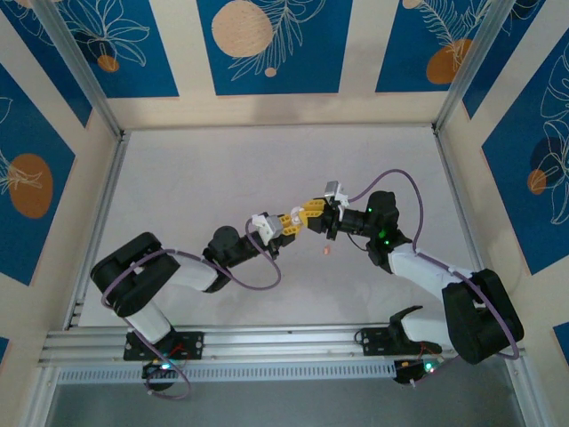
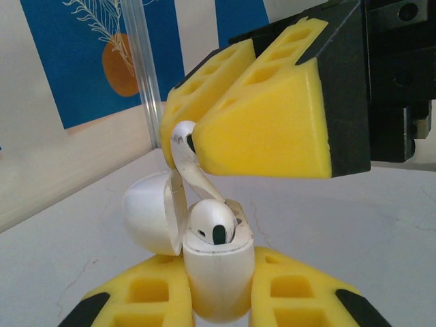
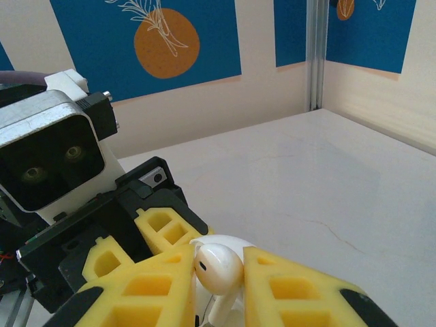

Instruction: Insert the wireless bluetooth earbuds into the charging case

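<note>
My left gripper (image 2: 218,294) is shut on the charging case (image 2: 219,272), a small whitish rounded case held upright with its hinged lid (image 2: 150,212) swung open to the left. One earbud (image 2: 212,222) sits in the case's mouth. My right gripper (image 3: 219,271) is shut on the second earbud (image 3: 218,266) by its head. That earbud (image 2: 182,151) hangs tilted above the case, its stem reaching down to the open rim. From above, the left gripper (image 1: 283,225) and right gripper (image 1: 311,216) meet tip to tip at mid-table.
A tiny pinkish speck (image 1: 326,250) lies on the white table (image 1: 222,169) just in front of the grippers. Aluminium frame posts (image 1: 100,102) and patterned blue walls close in the table on three sides.
</note>
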Controlling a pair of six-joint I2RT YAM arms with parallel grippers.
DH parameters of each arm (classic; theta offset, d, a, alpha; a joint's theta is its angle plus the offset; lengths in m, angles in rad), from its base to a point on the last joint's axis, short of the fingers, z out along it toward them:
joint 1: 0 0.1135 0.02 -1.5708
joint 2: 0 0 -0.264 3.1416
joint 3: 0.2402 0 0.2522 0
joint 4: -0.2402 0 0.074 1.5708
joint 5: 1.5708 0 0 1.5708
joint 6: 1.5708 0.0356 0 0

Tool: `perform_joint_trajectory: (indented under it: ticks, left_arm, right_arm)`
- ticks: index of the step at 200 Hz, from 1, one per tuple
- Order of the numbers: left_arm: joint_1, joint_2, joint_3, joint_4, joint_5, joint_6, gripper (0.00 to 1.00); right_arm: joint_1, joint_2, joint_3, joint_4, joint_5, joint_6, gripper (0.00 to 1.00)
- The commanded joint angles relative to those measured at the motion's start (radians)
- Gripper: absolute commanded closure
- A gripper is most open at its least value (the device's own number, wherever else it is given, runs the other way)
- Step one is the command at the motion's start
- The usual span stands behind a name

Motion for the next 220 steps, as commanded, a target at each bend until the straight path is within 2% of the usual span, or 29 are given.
perform_joint_trajectory:
  ticks: [1, 121, 220]
  left_arm:
    - [-0.013, -0.035, 0.031, 0.047, -0.015, -0.006, 0.88]
    - [-0.013, -0.051, 0.044, 0.047, -0.026, -0.009, 0.87]
    - [-0.013, -0.055, 0.041, 0.047, -0.016, 0.000, 0.88]
  right_arm:
    - [0.010, -0.004, -0.016, 0.003, -0.004, 0.009, 0.78]
    - [0.008, -0.030, -0.032, -0.007, 0.003, -0.002, 0.77]
    - [0.008, -0.066, -0.029, -0.018, 0.028, 0.003, 0.62]
